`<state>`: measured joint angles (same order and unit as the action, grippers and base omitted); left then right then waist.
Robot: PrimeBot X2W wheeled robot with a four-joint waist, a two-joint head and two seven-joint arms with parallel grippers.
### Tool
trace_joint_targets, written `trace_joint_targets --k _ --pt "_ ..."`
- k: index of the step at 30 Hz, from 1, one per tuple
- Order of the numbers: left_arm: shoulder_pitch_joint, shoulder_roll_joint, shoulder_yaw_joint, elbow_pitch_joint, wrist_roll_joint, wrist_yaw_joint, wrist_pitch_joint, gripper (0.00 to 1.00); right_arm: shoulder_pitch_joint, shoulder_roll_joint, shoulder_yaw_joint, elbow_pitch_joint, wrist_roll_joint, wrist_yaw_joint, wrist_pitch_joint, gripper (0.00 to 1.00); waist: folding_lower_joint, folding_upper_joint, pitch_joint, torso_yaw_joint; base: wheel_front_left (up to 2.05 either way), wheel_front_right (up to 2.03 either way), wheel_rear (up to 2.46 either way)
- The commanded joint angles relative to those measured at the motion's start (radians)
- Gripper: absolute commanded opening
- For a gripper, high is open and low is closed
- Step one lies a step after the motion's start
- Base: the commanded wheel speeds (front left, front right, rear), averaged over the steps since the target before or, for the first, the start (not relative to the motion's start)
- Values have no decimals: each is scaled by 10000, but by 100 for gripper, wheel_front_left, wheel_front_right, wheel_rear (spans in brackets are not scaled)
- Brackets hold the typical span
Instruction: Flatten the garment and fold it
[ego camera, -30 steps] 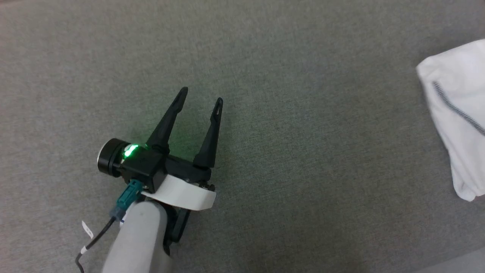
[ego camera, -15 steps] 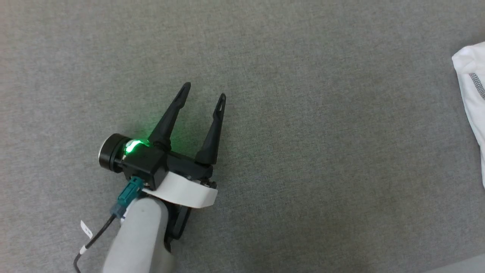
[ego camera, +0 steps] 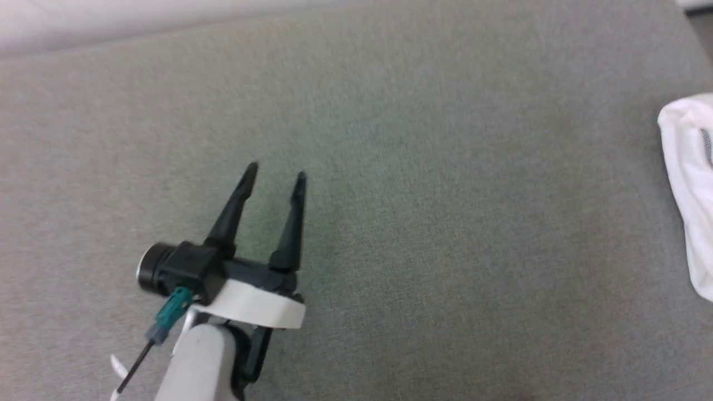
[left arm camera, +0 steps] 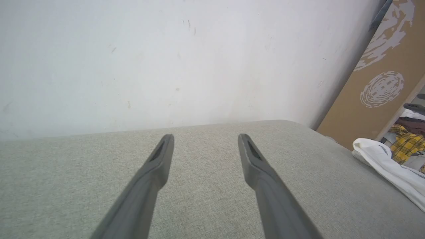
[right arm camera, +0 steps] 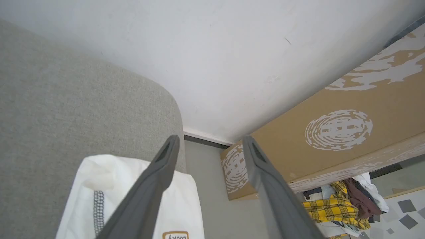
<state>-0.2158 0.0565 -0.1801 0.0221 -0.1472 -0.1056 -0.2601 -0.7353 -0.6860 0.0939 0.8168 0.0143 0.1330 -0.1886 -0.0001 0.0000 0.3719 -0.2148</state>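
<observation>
Two pincers are in view, both released. In the head view the left pincer hangs over the grey fabric tabletop, low and left of centre. Its two dark fingers are spread, point up and slightly right, and have nothing between them. A teal plug and a thin black cable sit at its wrist, beside the pale forearm. In the left wrist view the same fingers stand apart above bare tabletop, with a white wall behind.

The garment lies at the far right edge of the head view, well apart from the left pincer. It is a bunched white cloth with a short dark zigzag seam showing. In the left wrist view it rests on the right side of the tabletop, near the edge.

The right pincer is above that same spot, jaws wide and holding nothing. Its left finger crosses in front of the garment in the right wrist view; whether it touches the cloth I cannot tell. The other finger stands over the floor. There the garment lies by the tabletop's rounded corner, and its right side seems to reach a little past the edge. A tan label shows at the bottom of that view.

A brown board with white patterns leans by the wall, and beside it is a heap of clothes, some in yellow plaid.
</observation>
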Motion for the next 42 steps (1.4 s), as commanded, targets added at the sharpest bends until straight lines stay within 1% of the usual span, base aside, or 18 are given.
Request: trace_joint_targets --k 1,5,8,11,16,20,25,28,31,37,42 --pt "222 -25 173 -14 -135 93 -17 100 -72 267 9 -369 253 -23 -158 100 1 0 -1129 383 0 0 0" --pt "577 -39 677 -70 -265 292 -17 100 305 900 -72 -1701 907 -23 -389 100 1 0 -1785 680 0 0 0" --pt "846 -45 1010 51 -326 459 -17 100 875 1481 -450 -2904 1373 -23 -483 100 1 0 -2204 947 0 0 0" --pt "1142 -48 1243 107 -213 671 -17 100 1592 2097 -897 -4063 1430 -23 -443 100 1 0 -2529 1142 0 0 0" --pt "1636 -50 1577 137 -125 856 -17 100 3053 3553 -1659 -5786 1622 -23 -287 100 1 0 -2937 1451 0 0 0" --pt "1947 -53 1594 254 -40 907 -17 100 4536 4701 -1725 -6838 1690 -23 -138 100 1 0 -3081 1708 0 0 0" --pt "2162 -56 1528 417 27 958 -17 100 5966 5750 -1741 -7524 1560 -23 -274 100 1 0 -3182 1935 0 0 0" --pt "2306 -58 1548 434 44 1040 -17 100 6580 6059 -1756 -7614 1413 -23 -385 100 1 0 -3219 2009 0 0 0" --pt "2450 -59 1519 449 117 1091 -17 100 6977 6221 -1721 -7563 1277 -23 -470 100 1 0 -3248 2078 0 0 0" --pt "2565 -60 1399 523 435 1171 -17 100 7302 6329 -1657 -7440 1024 -23 -580 100 1 0 -3303 2174 0 0 0" --pt "2555 -61 1388 448 373 1261 -17 100 7343 6349 -1593 -7386 969 -23 -624 100 1 0 -3340 2202 0 0 0"
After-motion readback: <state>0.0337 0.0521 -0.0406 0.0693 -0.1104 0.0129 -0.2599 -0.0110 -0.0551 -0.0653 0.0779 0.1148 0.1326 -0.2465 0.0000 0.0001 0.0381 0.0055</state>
